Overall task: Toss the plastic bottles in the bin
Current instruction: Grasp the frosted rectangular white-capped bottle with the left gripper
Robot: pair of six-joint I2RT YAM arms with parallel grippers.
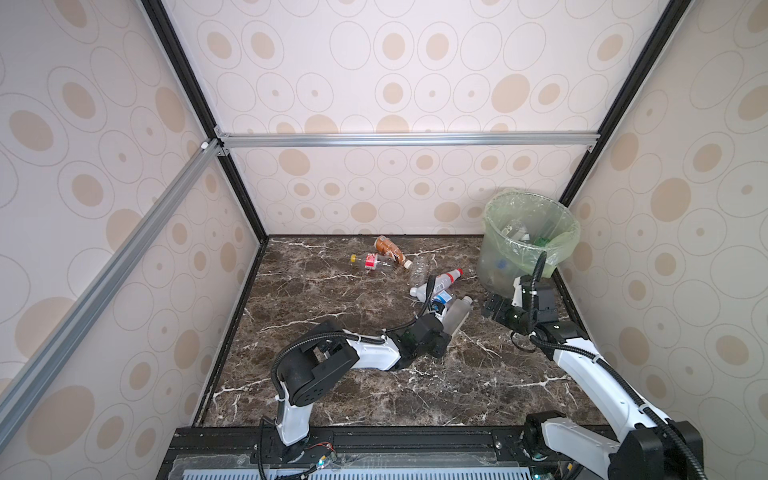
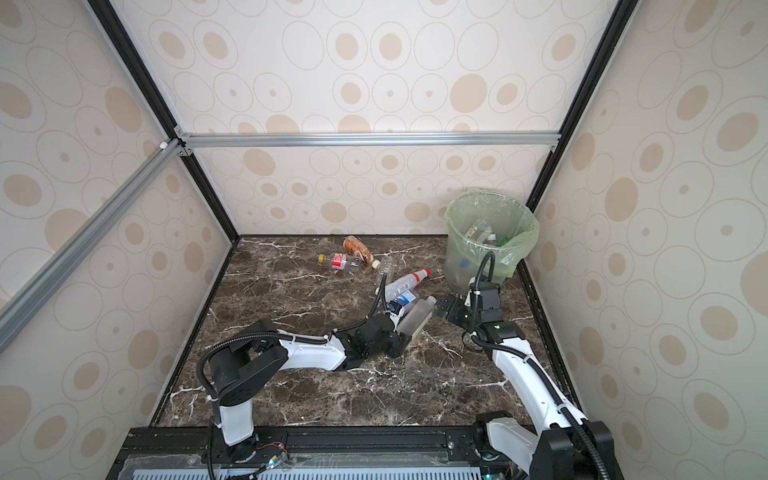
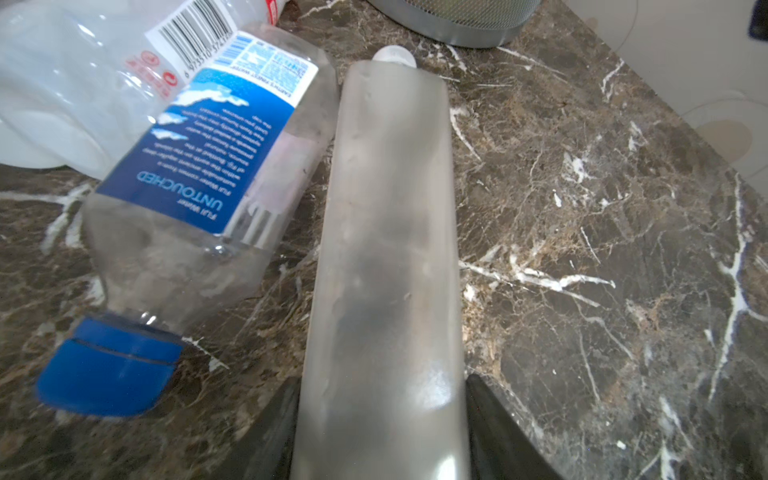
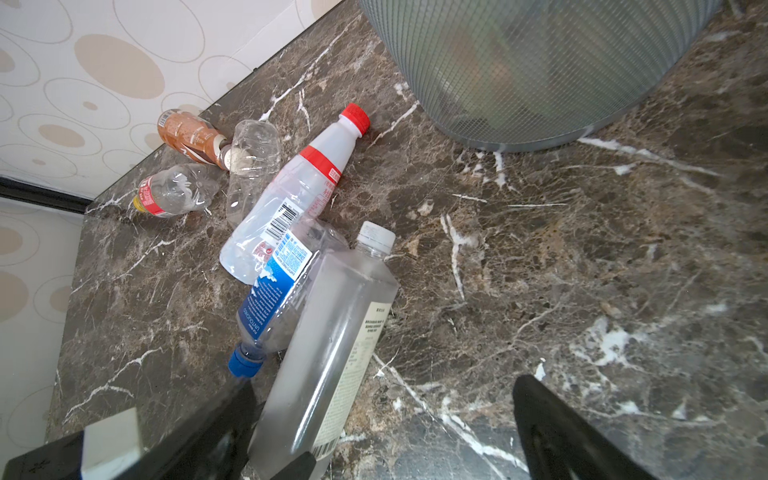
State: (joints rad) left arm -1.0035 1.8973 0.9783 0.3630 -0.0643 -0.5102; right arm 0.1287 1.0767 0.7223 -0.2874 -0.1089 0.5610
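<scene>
My left gripper (image 1: 448,328) (image 3: 382,415) is shut on the base end of a frosted square plastic bottle (image 1: 456,316) (image 3: 386,249) with a white cap, both fingers pressed against its sides. Against it lies a blue-labelled, blue-capped bottle (image 1: 441,298) (image 3: 199,166). A red-capped bottle (image 1: 440,282), a clear crushed one (image 1: 419,268), a brown one (image 1: 388,249) and a yellow-capped one (image 1: 370,261) lie farther back. The bin (image 1: 494,266) (image 2: 461,257) stands at the back right with bottles inside. My right gripper (image 1: 492,307) (image 4: 386,432) hangs open beside the bin, holding nothing.
The dark marble floor (image 1: 374,395) is walled on three sides by patterned panels. The bin's ribbed wall (image 4: 540,62) rises close in front of the right gripper. A black frame rail (image 1: 374,440) runs along the near edge.
</scene>
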